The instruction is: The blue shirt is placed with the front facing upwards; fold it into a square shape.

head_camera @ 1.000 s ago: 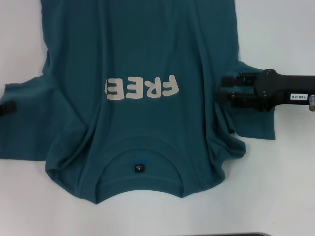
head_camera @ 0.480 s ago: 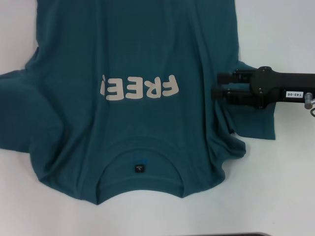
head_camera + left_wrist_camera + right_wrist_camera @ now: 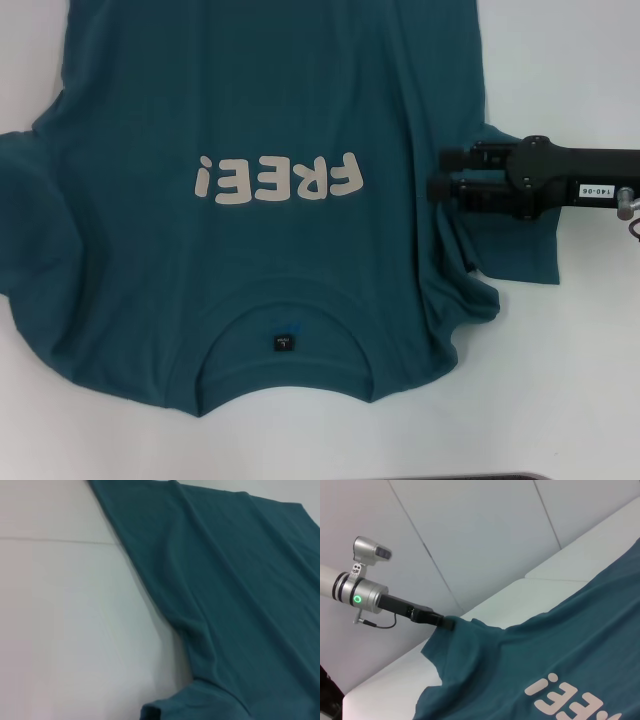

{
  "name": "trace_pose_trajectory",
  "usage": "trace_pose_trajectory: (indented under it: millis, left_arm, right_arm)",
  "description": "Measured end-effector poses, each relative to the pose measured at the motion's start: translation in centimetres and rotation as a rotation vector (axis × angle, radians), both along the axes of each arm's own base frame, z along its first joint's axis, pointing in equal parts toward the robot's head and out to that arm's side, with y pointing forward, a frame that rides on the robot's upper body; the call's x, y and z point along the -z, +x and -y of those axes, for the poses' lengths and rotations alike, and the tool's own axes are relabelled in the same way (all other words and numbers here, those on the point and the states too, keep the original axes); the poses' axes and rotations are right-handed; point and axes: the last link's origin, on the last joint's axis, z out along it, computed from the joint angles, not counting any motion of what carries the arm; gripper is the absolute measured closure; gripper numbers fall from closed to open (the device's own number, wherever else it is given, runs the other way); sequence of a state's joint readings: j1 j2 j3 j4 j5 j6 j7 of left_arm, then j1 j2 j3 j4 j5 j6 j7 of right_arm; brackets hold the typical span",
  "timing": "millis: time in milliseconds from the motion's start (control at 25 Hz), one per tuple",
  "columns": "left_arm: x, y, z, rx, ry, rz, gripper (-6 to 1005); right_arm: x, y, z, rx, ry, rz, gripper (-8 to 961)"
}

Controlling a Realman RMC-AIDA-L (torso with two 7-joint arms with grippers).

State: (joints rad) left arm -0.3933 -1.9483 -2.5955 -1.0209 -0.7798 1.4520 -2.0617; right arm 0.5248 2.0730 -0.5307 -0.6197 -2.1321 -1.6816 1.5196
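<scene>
Head view shows the shirt (image 3: 260,200) spread face-up on the white table (image 3: 570,400), collar towards me, with the cream "FREE!" lettering (image 3: 275,180) across the chest. My right gripper (image 3: 437,176) reaches in from the right, low over the right sleeve (image 3: 510,245) beside the lettering; I cannot tell from here whether its fingers are parted or pinching cloth.

My right wrist camera catches the left gripper (image 3: 445,624) across the shirt, fingers closed on the left sleeve's edge and holding it raised, so the fabric hangs off it in a slope. The left wrist camera sees only teal cloth against the table.

I judge I am at the first step: spreading and squaring the shirt, or starting to bring the sleeves inward. Nothing is folded yet. Next, I think, the right gripper needs a firm hold on its sleeve, then both sides should travel inward evenly so the body stays flat and unbunched.
</scene>
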Motion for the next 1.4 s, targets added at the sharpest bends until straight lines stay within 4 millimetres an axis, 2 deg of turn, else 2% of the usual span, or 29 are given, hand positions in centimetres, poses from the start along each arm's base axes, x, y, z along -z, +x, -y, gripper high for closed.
trace_pose_trajectory:
  millis: [440,760,1080,1400]
  left_arm:
    - [-0.6,0.9,-0.8,0.006,-0.021,-0.069,994]
    - [-0.5,2.7,-0.5,0.013,-0.082,-0.002,992]
    - [0.4,4.6,-1.5,-0.019,-0.12,0.07,990]
    - [2.9,5.7,-1.8,-0.022,-0.184,0.131,988]
  right_arm:
    - [0.0,0.0,0.0,0.007,-0.001,-0.004,374]
    - [0.0,0.0,-0.1,0.001,0.004,0.0,376]
    - [0.1,-0.2,-0.2,-0.006,0.001,0.005,378]
    - [0.1,-0.1,-0.1,-0.002,0.0,0.005,379]
